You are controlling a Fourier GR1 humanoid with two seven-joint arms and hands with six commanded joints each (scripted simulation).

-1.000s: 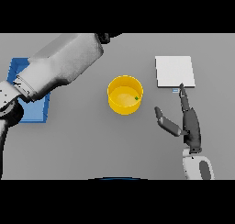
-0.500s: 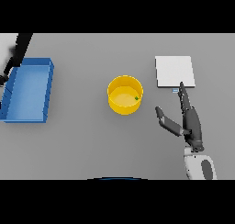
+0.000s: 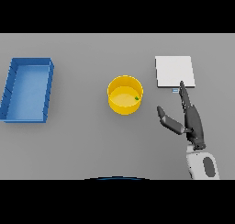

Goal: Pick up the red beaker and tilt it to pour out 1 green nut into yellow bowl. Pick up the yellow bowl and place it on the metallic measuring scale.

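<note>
The yellow bowl (image 3: 125, 95) stood on the grey table (image 3: 82, 140) with a small green nut (image 3: 137, 98) inside it against its right wall. To the bowl's right and slightly farther back lay the metallic measuring scale (image 3: 174, 71), and well to the bowl's left sat a blue tray (image 3: 28, 90). The right hand (image 3: 189, 118) hovered right of the bowl and nearer the robot, holding nothing, fingers straight toward the scale's near edge and thumb spread toward the bowl.

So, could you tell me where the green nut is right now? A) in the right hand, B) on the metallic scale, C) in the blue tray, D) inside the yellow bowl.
D: the green nut lies inside the yellow bowl, against its right wall.
</note>
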